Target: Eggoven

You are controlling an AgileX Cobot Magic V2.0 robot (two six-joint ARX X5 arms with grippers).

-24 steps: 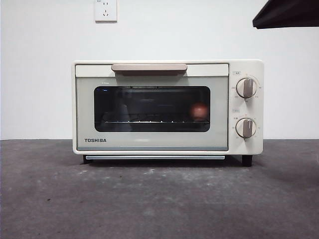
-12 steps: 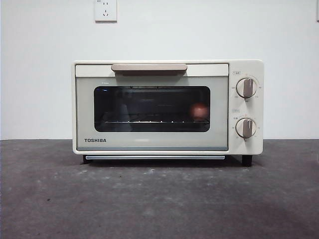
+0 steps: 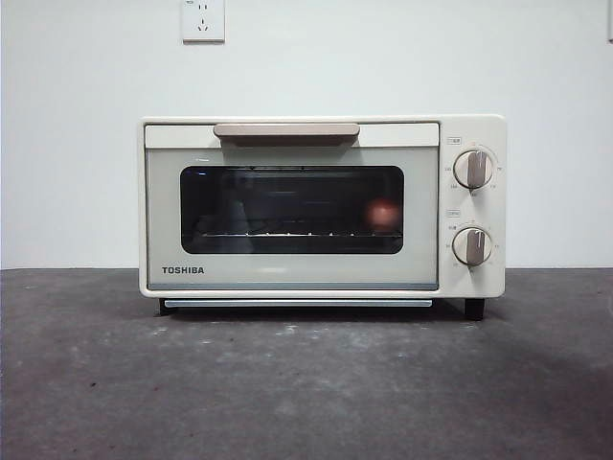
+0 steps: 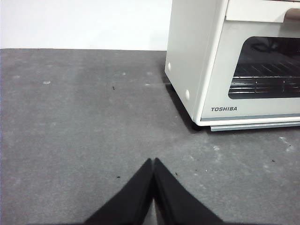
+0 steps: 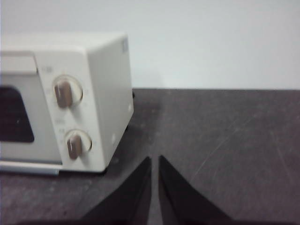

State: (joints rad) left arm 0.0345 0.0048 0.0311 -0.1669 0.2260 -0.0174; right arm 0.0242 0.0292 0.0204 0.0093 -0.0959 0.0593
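The cream TOSHIBA oven (image 3: 287,273) stands at the middle of the table with its dark glass door closed, tan handle (image 3: 286,129) up top and two knobs (image 3: 473,169) on the right. Behind the glass at the right, the reddish-brown egg (image 3: 384,215) rests on the rack. My left gripper (image 4: 153,161) hovers over the table off the oven's left front corner (image 4: 206,70), jaws shut and holding nothing. My right gripper (image 5: 154,159) is off the oven's knob side (image 5: 70,93), jaws nearly together with nothing between them. Neither gripper shows in the front view.
A dark grey mat (image 3: 306,383) covers the table in front of and beside the oven. A white wall with a socket (image 3: 203,19) stands behind.
The dark arm tip at the front view's top right corner has withdrawn out of the picture. Oven and egg have not moved.
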